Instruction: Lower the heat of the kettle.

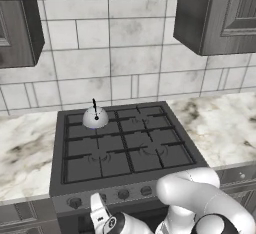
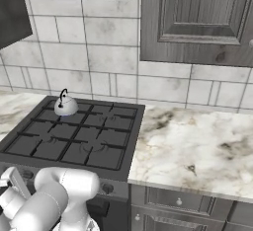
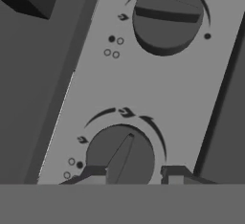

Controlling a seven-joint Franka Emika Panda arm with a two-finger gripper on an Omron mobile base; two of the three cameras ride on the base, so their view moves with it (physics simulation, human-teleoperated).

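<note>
Left base view: the kettle [image 1: 95, 117] stands on the stove's [image 1: 60, 178] rear left burner. The gripper [image 1: 99, 211] is at the front panel.

Hand view: the fingertips [image 3: 94, 174] stand apart on both sides of a knob [image 3: 120, 156], probably not clamped; turning remains.

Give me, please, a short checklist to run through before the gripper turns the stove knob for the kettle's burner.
1. Kettle sits upright on the rear left burner of the stove: ok.
2. Gripper is lined up on the near knob, a fingertip on each side: ok.
3. Fingers actually clamped on that knob: cannot tell.
4. This knob serves the kettle's burner: cannot tell.
5. Far knob is free of the fingers: ok.
</note>
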